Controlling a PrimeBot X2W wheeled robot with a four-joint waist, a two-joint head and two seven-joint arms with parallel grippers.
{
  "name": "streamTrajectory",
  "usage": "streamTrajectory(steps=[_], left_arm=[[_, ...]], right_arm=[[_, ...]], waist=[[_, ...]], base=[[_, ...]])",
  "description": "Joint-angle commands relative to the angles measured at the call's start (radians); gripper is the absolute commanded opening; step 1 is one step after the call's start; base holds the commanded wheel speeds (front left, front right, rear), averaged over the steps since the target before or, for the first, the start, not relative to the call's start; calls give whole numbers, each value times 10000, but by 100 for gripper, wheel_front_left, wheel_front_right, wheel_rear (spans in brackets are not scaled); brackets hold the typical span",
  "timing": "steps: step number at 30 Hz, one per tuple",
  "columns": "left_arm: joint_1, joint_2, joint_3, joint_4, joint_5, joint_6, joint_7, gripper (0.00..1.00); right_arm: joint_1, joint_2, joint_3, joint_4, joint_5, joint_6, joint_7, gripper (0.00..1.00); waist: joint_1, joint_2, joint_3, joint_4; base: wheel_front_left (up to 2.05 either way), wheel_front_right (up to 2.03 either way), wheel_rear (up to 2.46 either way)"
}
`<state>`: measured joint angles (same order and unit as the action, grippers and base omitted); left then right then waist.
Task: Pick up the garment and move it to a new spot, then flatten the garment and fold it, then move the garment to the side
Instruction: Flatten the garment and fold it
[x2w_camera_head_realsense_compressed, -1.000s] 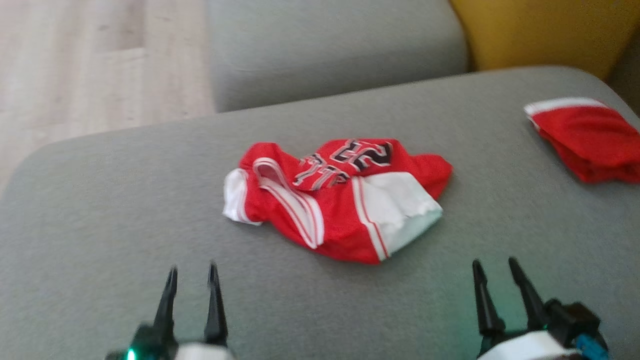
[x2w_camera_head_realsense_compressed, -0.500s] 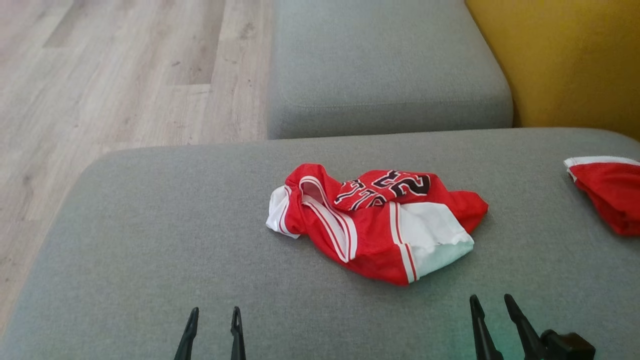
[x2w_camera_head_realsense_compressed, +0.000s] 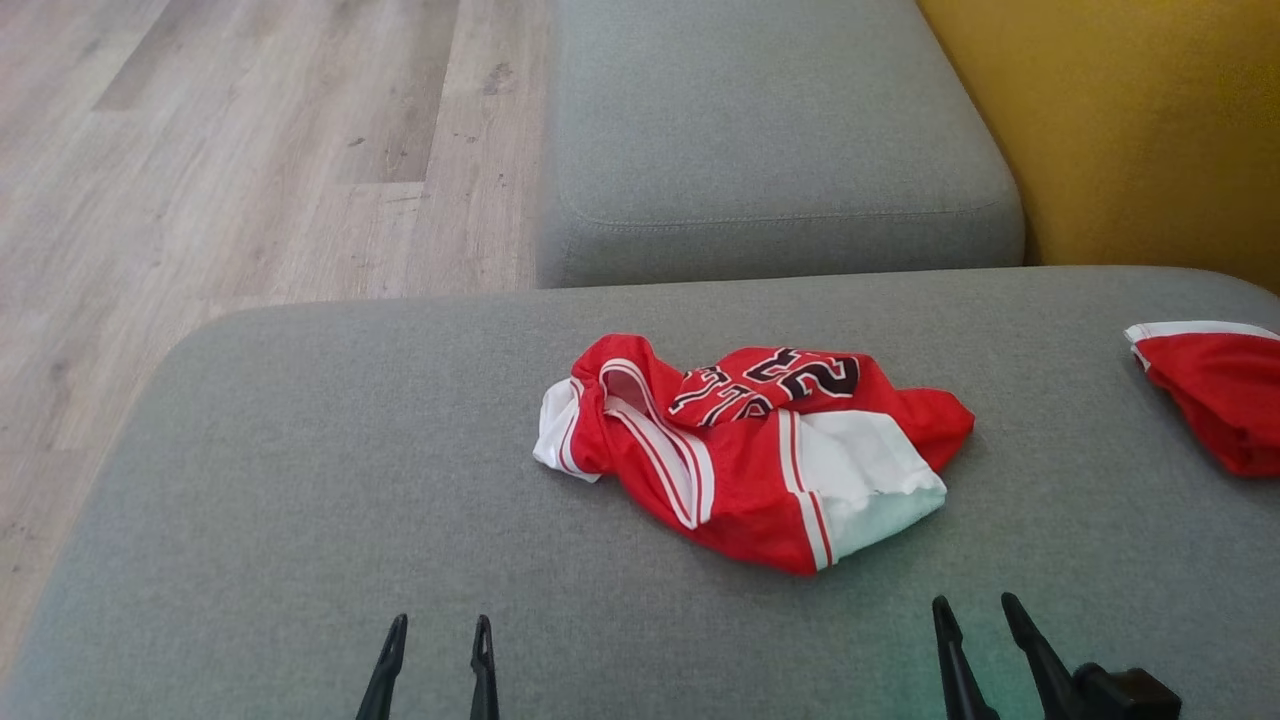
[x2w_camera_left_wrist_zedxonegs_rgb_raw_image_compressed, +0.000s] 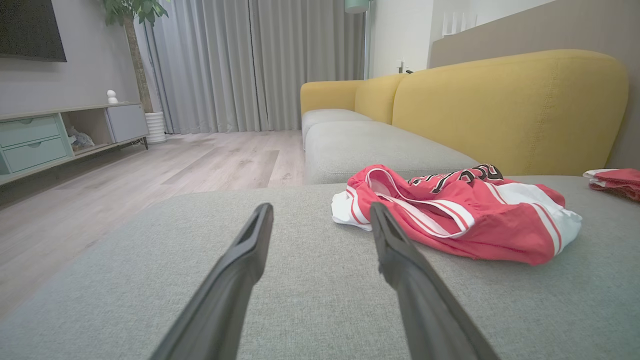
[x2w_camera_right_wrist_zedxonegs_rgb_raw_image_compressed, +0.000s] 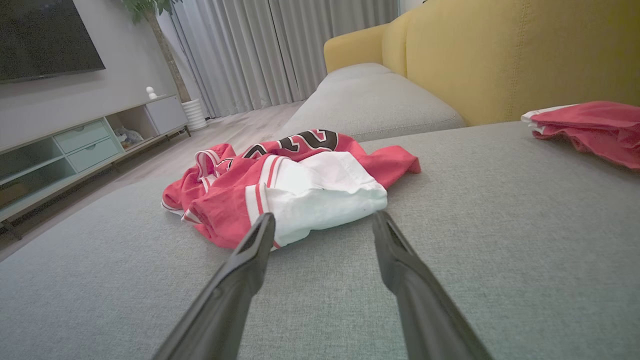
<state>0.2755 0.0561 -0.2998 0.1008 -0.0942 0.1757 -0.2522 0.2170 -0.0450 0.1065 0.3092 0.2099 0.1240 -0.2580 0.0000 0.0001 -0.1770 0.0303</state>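
A wide grey sofa cushion (x2w_camera_head_realsense_compressed: 300, 480) carries everything, and the garment (x2w_camera_head_realsense_compressed: 750, 450), a crumpled red and white jersey, lies near its middle. Its long axis runs side to side across the head view, with a white sleeve end at the left and a red corner at the right. A second red cloth (x2w_camera_head_realsense_compressed: 1215, 395) sits well apart at the cushion's right edge. The right pincer (x2w_camera_head_realsense_compressed: 974, 600), fingers apart and empty, is the nearer one: the jersey's white panel lies straight ahead, slightly to its left. The left pincer (x2w_camera_head_realsense_compressed: 441, 620), also spread and empty, has the jersey ahead and off to its right.
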Motion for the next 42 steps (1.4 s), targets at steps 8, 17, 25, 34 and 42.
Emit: streamTrajectory(steps=[8,17,25,34,42], left_arm=[[-237,-58,137,-201,-55,-7,-95,100],[-456,-58,-137,173,-139,-241,-95,100],[-2554,-58,-1551,1700,-1821,-769,-95,100],[-5418,-58,-3391,3874,-4746,-1155,-95,100],[-6731,-58,-4513,5290,-8026,-1451,-88,100]], right_arm=[[-272,-53,276,-295,-76,67,-38,100],[-356,-53,306,-341,-115,67,-38,100],[-721,-118,632,-469,-236,67,-38,100],[-1301,-485,1202,-397,-125,67,-38,100],[-1652,-676,1478,-341,-19,67,-38,100]], waist=[[0,-1,49,-86],[0,-1,342,-296],[0,-1,1349,-847],[0,-1,2264,-1728],[0,-1,2611,-2431]], base=[[0,0,0],[0,0,0],[0,0,0],[0,0,0],[0,0,0]])
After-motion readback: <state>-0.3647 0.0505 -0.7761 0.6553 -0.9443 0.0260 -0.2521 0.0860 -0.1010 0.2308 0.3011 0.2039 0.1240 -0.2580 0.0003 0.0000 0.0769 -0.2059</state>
